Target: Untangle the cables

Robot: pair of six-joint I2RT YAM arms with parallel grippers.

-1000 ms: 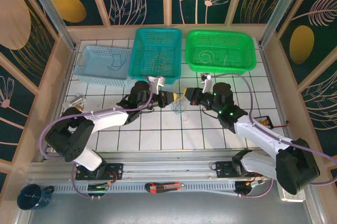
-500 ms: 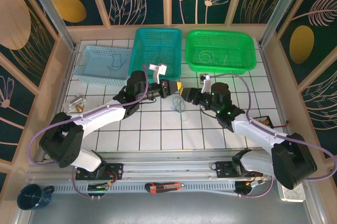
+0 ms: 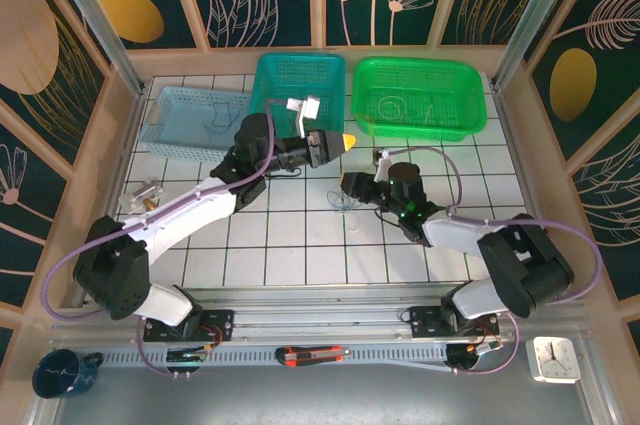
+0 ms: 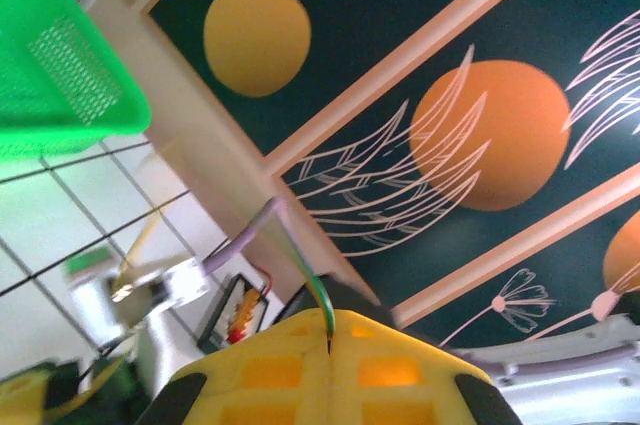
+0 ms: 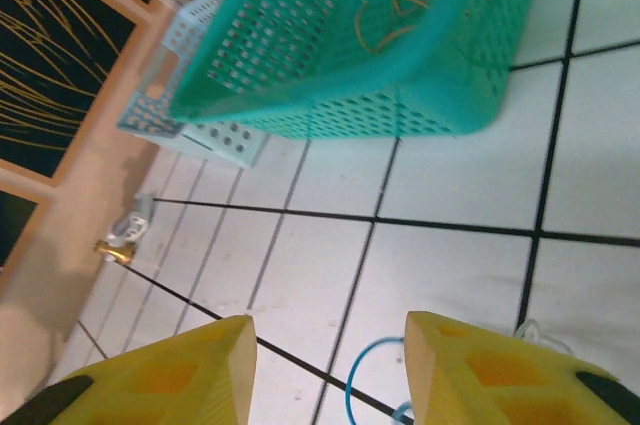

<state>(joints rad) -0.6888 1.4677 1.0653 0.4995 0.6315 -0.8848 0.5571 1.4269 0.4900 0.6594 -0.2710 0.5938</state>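
Pinching shut, my left tool (image 3: 343, 141) sits at centre frame in the overhead view, just off the lower right corner of the teal basket (image 3: 263, 95). Its own camera shows the two yellow fingers (image 4: 250, 370) pressed flat together, with one thin wire (image 4: 318, 295) rising from the seam. My right tool (image 3: 347, 185) lies just below and right of it, low over the bench (image 3: 300, 245), its two fingers (image 5: 190, 365) part open and holding nothing. The cables (image 3: 345, 203) lie on the white tiles right at that tool, and one blue loop (image 5: 350, 390) shows between its fingers. I count three baskets along the top: one light blue (image 3: 165, 135), one teal, one green (image 3: 420, 131). Each has a few loose wires in it.
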